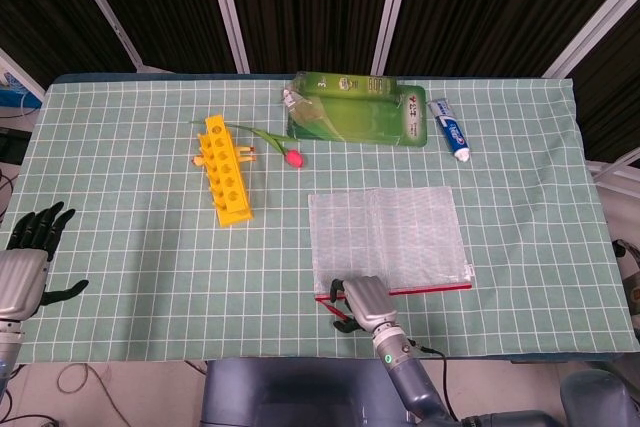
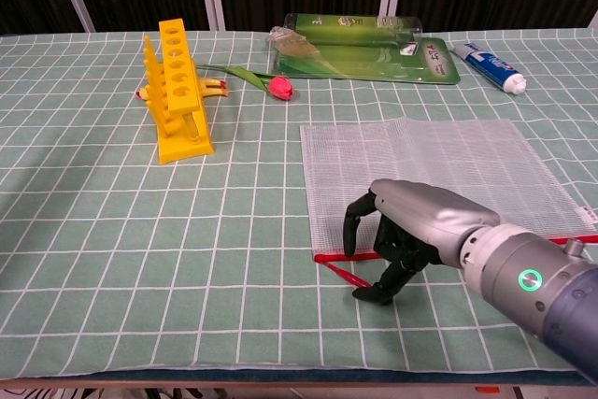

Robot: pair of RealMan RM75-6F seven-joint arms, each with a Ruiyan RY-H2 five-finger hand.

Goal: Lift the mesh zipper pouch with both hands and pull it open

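The mesh zipper pouch (image 1: 388,237) (image 2: 430,170) lies flat on the green checked cloth, its red zipper edge (image 2: 329,256) towards me. A red pull tab (image 2: 344,274) trails from the near left corner. My right hand (image 1: 358,302) (image 2: 402,240) arches over that corner with its fingers curled down. The fingertips (image 2: 349,248) reach the zipper edge and the thumb sits on the end of the tab; nothing looks pinched. My left hand (image 1: 28,247) hovers by the left table edge with its fingers spread and nothing in it. It is far from the pouch and outside the chest view.
A yellow tube rack (image 1: 226,169) (image 2: 176,91) stands left of the pouch, with a pink tulip (image 1: 292,156) (image 2: 280,87) beside it. A green package (image 1: 358,109) (image 2: 369,48) and a toothpaste tube (image 1: 449,130) (image 2: 486,65) lie at the back.
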